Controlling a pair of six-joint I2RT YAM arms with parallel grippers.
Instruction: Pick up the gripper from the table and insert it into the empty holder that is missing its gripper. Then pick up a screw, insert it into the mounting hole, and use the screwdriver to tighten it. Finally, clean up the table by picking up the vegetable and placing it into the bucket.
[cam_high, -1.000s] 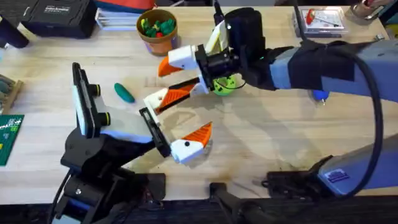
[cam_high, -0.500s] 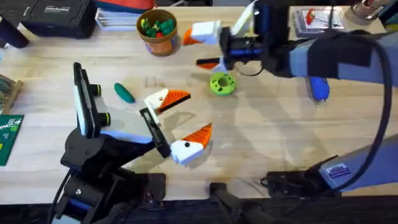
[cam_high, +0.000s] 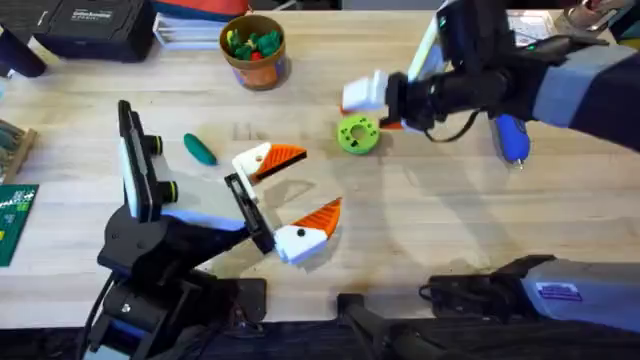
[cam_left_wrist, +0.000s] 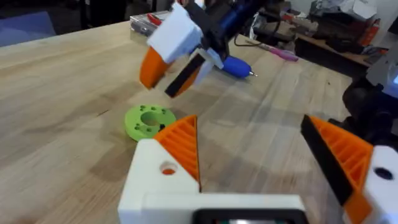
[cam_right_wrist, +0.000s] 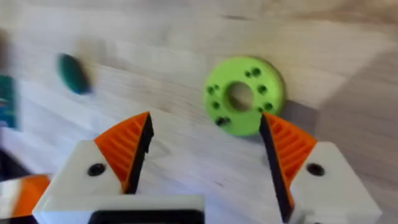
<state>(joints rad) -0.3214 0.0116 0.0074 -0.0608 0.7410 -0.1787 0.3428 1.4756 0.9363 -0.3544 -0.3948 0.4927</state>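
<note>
vegetable (cam_high: 200, 149): dark green pod, flat on my table's left part.
bucket (cam_high: 256, 58): tan cup, upright at the far edge.
screwdriver (cam_high: 513, 139): blue, lying on my right.

Open tabletop (cam_high: 420, 225) lies between both grippers. A lime-green disc (cam_high: 357, 134) sits just beside the right gripper (cam_high: 372, 108). The vegetable (cam_high: 200, 149) lies apart, near the left gripper (cam_high: 295, 195).
</note>
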